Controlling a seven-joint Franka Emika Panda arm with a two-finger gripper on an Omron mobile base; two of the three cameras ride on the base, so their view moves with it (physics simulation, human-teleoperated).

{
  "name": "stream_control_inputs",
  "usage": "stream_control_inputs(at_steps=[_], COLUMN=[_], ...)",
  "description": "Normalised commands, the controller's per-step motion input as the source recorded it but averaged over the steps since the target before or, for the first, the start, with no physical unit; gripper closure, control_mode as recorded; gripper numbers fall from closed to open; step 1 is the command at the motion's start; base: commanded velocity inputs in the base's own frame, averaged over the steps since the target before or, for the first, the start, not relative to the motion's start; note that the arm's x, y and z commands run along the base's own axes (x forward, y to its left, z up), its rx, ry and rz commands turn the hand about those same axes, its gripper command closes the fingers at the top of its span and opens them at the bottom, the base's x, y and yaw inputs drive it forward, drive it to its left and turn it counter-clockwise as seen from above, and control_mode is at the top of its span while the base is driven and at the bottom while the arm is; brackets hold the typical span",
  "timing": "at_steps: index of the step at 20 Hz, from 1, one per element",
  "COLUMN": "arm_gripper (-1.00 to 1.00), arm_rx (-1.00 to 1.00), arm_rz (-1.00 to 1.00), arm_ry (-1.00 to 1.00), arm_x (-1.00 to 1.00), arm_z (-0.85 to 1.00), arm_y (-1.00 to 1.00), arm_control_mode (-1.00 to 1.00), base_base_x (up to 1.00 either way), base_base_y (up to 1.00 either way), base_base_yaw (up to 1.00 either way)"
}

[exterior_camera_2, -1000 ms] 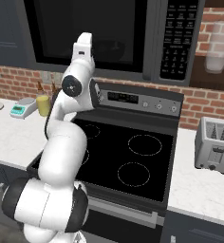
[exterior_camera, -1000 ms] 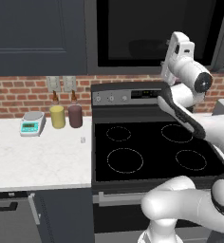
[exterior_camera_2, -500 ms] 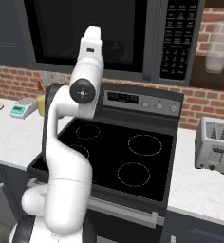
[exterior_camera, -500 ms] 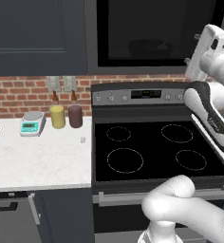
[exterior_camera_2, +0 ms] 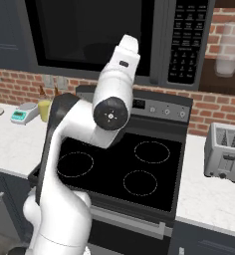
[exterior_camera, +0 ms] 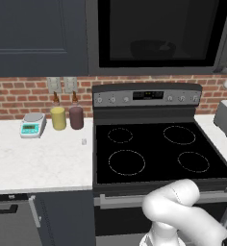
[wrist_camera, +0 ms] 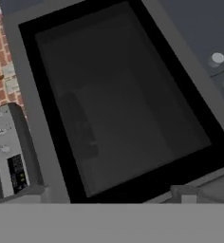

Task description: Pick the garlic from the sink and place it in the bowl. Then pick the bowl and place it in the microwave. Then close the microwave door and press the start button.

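Observation:
The microwave (exterior_camera: pixel 158 33) sits above the stove with its door (exterior_camera_2: pixel 89 35) shut. Behind the dark window a faint round shape, the bowl (exterior_camera: pixel 151 48), rests inside. The garlic and the sink are out of view. My arm is raised in front of the door, the hand (exterior_camera_2: pixel 127 50) pointing at the glass. In the hand view the window (wrist_camera: pixel 118 104) lies close ahead, and my gripper (wrist_camera: pixel 111 197) is open, its fingertips (wrist_camera: pixel 184 192) wide apart with nothing between them. The button panel (exterior_camera_2: pixel 186 40) is right of the door; two pale cabinet knobs show at the hand view's upper right.
Below is a black four-burner stove (exterior_camera: pixel 158 151) with its control panel (exterior_camera: pixel 146 97). A toaster (exterior_camera_2: pixel 224 152) stands on the right counter. On the left counter are a small scale (exterior_camera: pixel 31 124), a yellow jar (exterior_camera: pixel 57 116) and a dark jar (exterior_camera: pixel 76 116).
The arm has swung rightward across the microwave front, leaving the left base view apart from its base. The jaws stayed open and the door stayed shut.

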Motion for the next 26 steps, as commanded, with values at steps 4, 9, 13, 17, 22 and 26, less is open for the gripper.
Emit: stream_control_inputs(at_steps=[4,9,13,17,22,26], arm_gripper=[-1.00,-1.00,-1.00,-1.00,-1.00,-1.00], arm_rx=[0.20,0.09,0.01,0.00,0.00,0.00], arm_rz=[0.15,0.27,0.31,0.29,0.24,0.12], arm_ry=[0.20,0.07,0.00,0.00,0.00,0.00], arm_x=[-0.47,-0.05,0.16,0.28,0.24,0.26], arm_z=[-0.27,-0.41,-0.44,-0.23,-0.01,-0.01], arm_y=[-0.63,-0.52,-0.31,-0.13,-0.02,0.00], arm_control_mode=[-1.00,-1.00,-1.00,-1.00,-1.00,-1.00], base_base_x=[0.00,0.00,0.00,0.00,0.00,0.00], base_base_y=[0.00,0.00,0.00,0.00,0.00,0.00], base_base_yaw=[0.00,0.00,0.00,0.00,0.00,0.00])
